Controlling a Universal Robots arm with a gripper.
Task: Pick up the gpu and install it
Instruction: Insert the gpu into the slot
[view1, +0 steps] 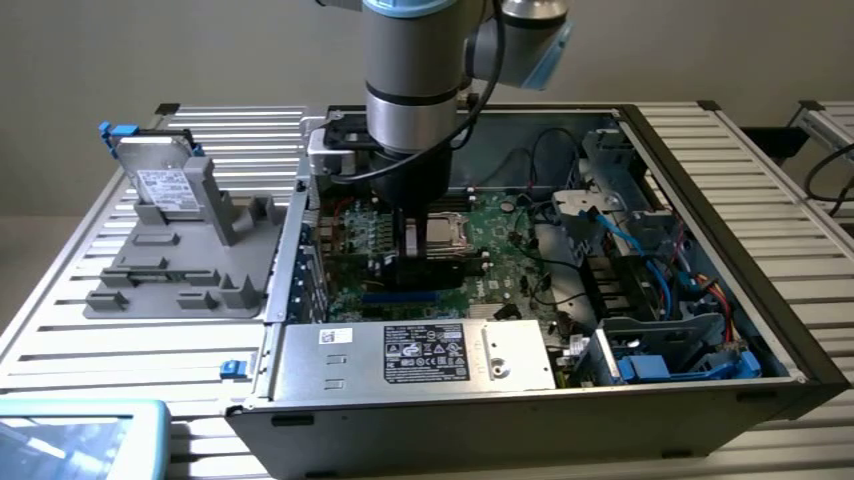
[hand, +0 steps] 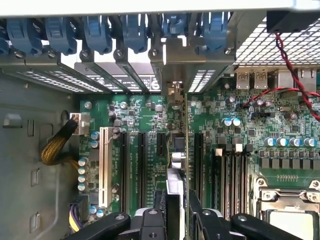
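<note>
Found a slatted metal table (view1: 747, 180) under everything, with an open computer case (view1: 534, 430) lying on it, open side up. Took that case as the reference for all else. Saw the grey robot arm (view1: 414, 70) reaching down from above into the case, into the half on the exterior view's left. Noted the big green motherboard (view1: 501, 235) flat on the case's floor, and a silver, labelled power supply (view1: 400, 360) inside the case along its near wall. Spotted a grey moulded holder (view1: 174, 280) outside the case, just beside its wall on the exterior view's left. Noted a silver hard drive (view1: 167, 185) with blue tabs standing upright in that holder.

Located the gripper (hand: 177, 205) inside the case, low over its floor. Saw it clamped on the gpu (hand: 176, 162), with dark fingers (hand: 196, 212) pressed against both faces of the card. Found the card held upright and edge-on inside the case, its far end toward the case's rear wall, below the row of blue clips (hand: 97, 32) there. Saw it running parallel to the black expansion slots (hand: 141, 165) on the case's floor, between two of them. Could not tell whether its lower edge touched a slot. Noted a yellow-sleeved cable bundle (hand: 57, 145) against the case's bare grey side and a twisted red-and-black wire (hand: 290, 65) near the rear wall.
</note>
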